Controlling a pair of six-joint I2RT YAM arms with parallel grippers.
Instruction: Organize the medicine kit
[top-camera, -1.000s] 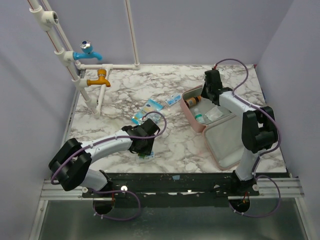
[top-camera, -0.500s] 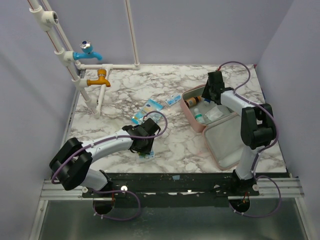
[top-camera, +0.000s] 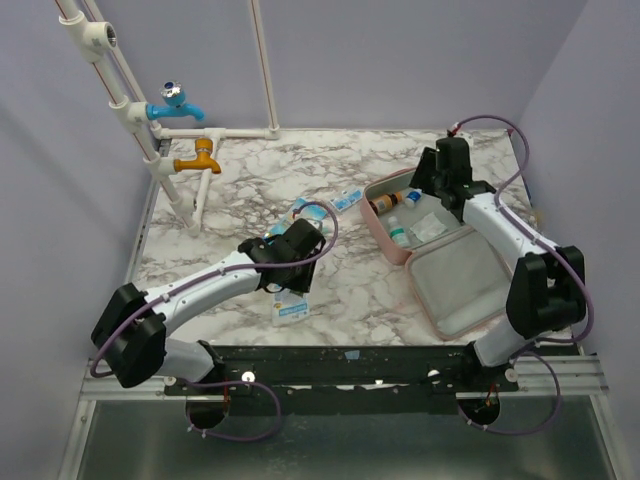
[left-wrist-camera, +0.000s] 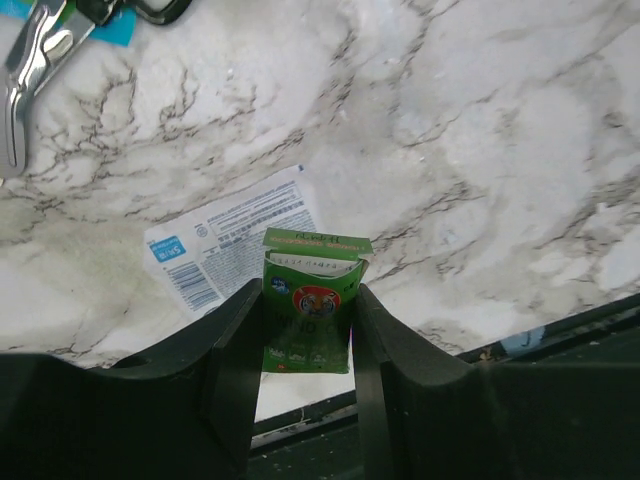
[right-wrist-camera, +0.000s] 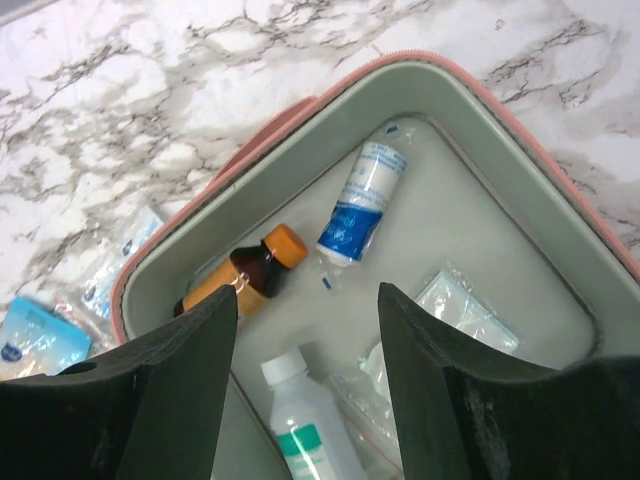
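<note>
The medicine kit is pink outside and pale grey-white inside. Inside the kit, an amber bottle has an orange cap, a roll is white and blue, and a clear bottle has a white cap and green label. Left of the kit, the table is white marble veined grey, and the carton is green with an orange tiger face.

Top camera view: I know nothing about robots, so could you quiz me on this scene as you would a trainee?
1. True or false: the medicine kit lies open on the table.
2. What do the left jaws grip? A) a small green box B) a white bottle C) a blue sachet
3. Fill the gap: the brown bottle with the orange cap lies ___ the kit.

Key: 1 true; 2 A; 3 inside.
</note>
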